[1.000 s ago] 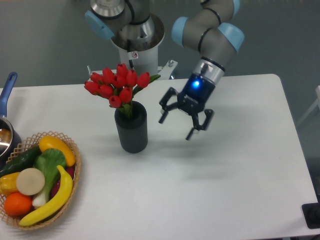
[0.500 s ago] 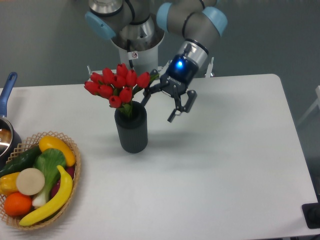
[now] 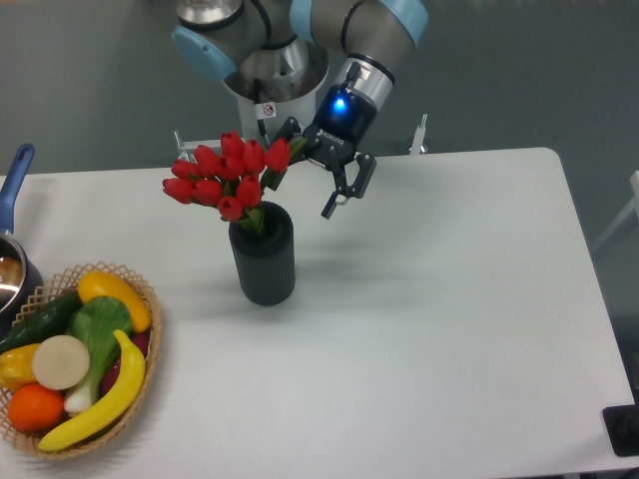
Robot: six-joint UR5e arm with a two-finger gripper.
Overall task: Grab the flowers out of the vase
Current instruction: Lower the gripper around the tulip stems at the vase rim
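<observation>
A white table stands before a plain grey-green wall under even light.

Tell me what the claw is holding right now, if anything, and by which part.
Nothing is held. The claw is open beside the bunch of red tulip buds, which sits in the dark ribbed cylindrical vase.

The stems of the flowers go into the vase, so everything below the rim is hidden. One finger of the gripper is mostly lost behind the rightmost bud, so can't say if it's touching the bunch. The arm is cut off by the top edge. The pot on the left is chopped by the frame, and so is the basket at the bottom corner. Dark thing lower right is cut off, no idea what it is.
</observation>
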